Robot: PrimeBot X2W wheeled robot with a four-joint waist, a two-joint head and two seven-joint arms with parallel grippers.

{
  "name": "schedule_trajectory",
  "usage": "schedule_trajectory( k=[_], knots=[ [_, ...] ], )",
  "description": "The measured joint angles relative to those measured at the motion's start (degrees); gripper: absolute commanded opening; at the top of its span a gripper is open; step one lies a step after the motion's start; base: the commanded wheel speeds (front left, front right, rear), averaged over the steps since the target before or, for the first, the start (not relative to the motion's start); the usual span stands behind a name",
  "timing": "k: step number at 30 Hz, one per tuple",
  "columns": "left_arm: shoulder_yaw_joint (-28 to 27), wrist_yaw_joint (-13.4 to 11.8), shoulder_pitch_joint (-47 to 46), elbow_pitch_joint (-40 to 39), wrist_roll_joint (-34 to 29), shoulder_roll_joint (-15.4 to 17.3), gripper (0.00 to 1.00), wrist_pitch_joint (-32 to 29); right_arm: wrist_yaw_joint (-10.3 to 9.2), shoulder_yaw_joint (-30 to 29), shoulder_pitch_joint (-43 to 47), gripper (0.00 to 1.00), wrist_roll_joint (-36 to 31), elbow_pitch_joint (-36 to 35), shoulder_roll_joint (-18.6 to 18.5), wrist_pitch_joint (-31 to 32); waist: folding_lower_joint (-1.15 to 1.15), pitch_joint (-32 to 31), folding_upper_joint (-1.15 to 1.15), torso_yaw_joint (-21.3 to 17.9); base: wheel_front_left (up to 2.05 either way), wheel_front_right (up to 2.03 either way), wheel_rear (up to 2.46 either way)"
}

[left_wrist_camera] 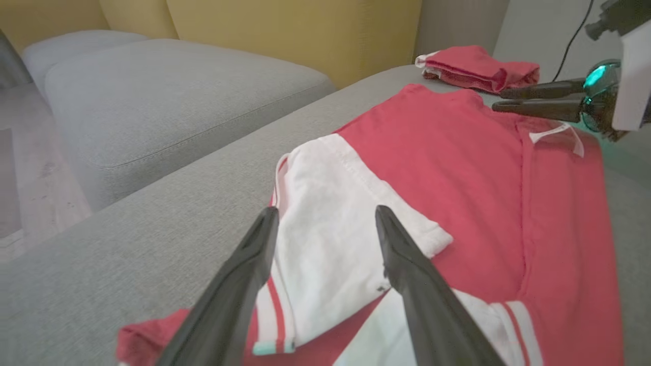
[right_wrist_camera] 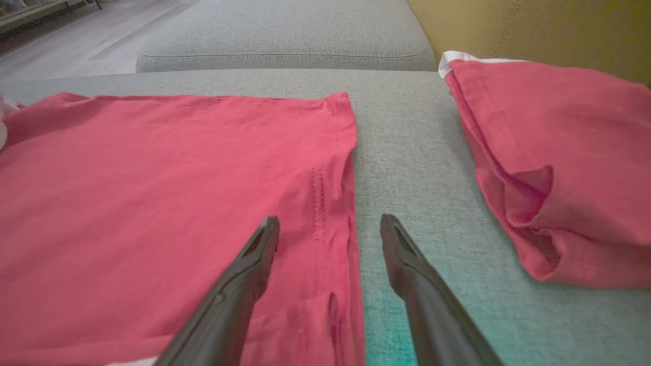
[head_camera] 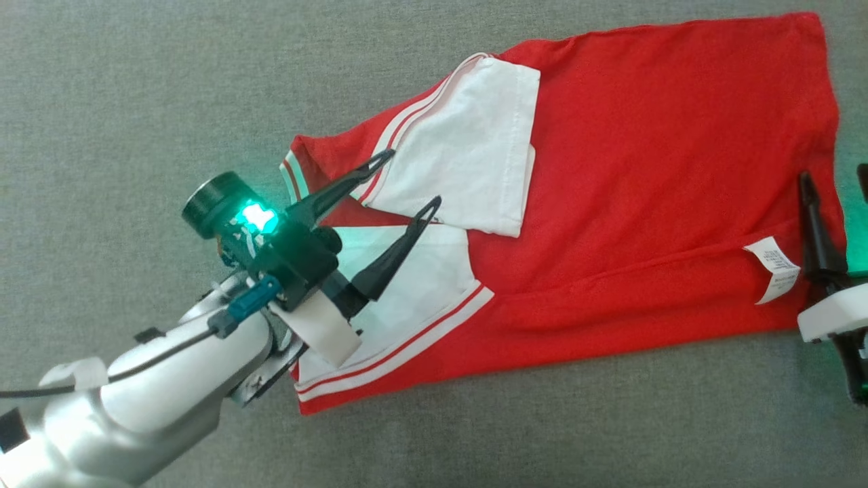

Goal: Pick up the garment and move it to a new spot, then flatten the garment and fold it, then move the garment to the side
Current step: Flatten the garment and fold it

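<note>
The garment (head_camera: 644, 169) is a red T-shirt with white sleeves, lying folded lengthwise on the grey cushion, with a white care label near its hem. My left gripper (head_camera: 413, 177) hovers open over the folded white sleeve (head_camera: 468, 149) and holds nothing. In the left wrist view the left gripper (left_wrist_camera: 326, 211) spreads its fingers either side of that sleeve (left_wrist_camera: 325, 229). At the hem end my right gripper (head_camera: 834, 175) stands open. In the right wrist view the right gripper (right_wrist_camera: 330, 219) straddles the edge of the garment (right_wrist_camera: 178, 178), empty.
A second red garment (right_wrist_camera: 559, 152), folded, lies on the cushion to the right of the hem; it is also seen as the folded garment (left_wrist_camera: 478, 66) in the left wrist view. A yellow backrest (left_wrist_camera: 285, 35) rises behind. Another grey cushion (left_wrist_camera: 168, 96) and wooden floor lie beyond.
</note>
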State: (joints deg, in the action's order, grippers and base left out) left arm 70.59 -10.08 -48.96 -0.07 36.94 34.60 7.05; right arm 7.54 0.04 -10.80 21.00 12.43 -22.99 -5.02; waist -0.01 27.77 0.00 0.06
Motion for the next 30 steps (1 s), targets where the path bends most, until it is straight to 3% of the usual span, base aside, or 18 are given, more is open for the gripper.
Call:
schedule_trajectory(
  k=[3,5,16,26,27,30],
  knots=[
    [0.4,0.1,-0.1,0.1,-0.8,0.2,1.0,-0.6,0.0,0.3,-0.1,1.0,0.0,-0.1,0.2,0.1,0.0,-0.1,0.0,-0.1,0.0,0.0,0.0],
    [1.7,1.6,-0.7,0.3,-2.3,-0.1,1.0,-2.0,0.0,0.7,-0.1,1.0,0.0,-0.3,0.4,0.1,0.0,-0.1,0.0,-0.4,0.0,0.0,0.0],
    [3.9,6.6,-2.7,6.2,-7.5,-7.6,1.0,-6.9,0.0,1.9,-0.2,1.0,0.1,0.2,0.6,-0.4,0.01,0.5,0.0,-2.5,0.0,0.0,0.0],
    [4.1,8.9,-2.8,12.4,-9.8,-10.1,1.0,-8.5,0.0,2.2,-0.4,1.0,0.7,1.1,0.7,-1.1,0.01,1.5,0.0,-4.0,0.0,0.0,0.0],
    [4.1,8.9,-2.9,12.7,-9.8,-10.2,0.98,-8.5,0.0,2.2,-0.4,1.0,0.7,1.1,0.7,-1.1,0.01,1.5,0.0,-4.1,0.0,0.0,0.0],
    [4.0,8.9,-3.1,13.3,-9.8,-10.6,0.43,-8.4,0.0,2.2,-0.4,1.0,0.9,1.3,0.7,-1.1,0.01,1.6,0.0,-4.2,0.0,0.0,0.0]
  ],
)
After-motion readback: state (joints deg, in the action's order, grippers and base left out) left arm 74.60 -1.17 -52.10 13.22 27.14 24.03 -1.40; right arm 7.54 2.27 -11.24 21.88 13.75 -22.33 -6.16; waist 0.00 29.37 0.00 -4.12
